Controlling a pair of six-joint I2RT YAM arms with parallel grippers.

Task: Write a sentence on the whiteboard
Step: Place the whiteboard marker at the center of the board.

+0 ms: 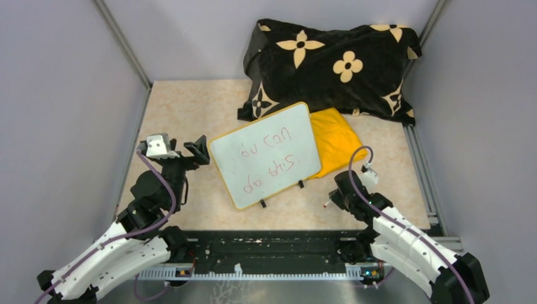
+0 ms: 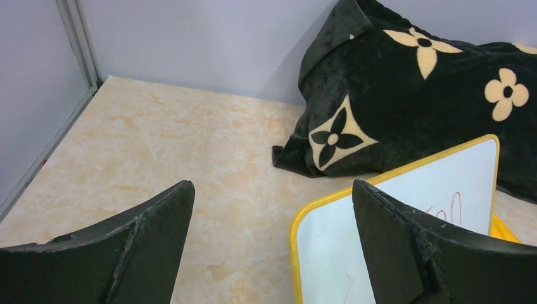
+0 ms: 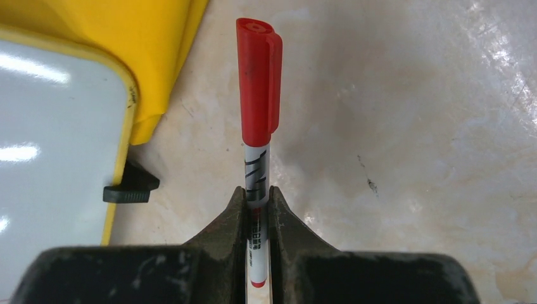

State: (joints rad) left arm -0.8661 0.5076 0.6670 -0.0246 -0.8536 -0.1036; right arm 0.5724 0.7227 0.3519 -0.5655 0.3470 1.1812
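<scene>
This was a robot lab cell: plain grey panels (image 1: 57, 95) closed in a beige table (image 1: 183, 107) on three sides, metal posts (image 1: 123, 41) stood in the upper corners, and the left arm (image 1: 114, 252) and right arm (image 1: 408, 239) sat on a black rail (image 1: 272, 250) along the bottom.

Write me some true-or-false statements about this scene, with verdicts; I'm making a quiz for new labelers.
1. The right gripper is shut on a red marker. True.
2. The marker's cap is off. False: the red cap is on.
3. The left gripper clamps the whiteboard. False: it is open and holds nothing.
4. The whiteboard bears red writing. True.
5. The yellow cloth covers the writing. False: it lies partly under the whiteboard's right edge.
</scene>
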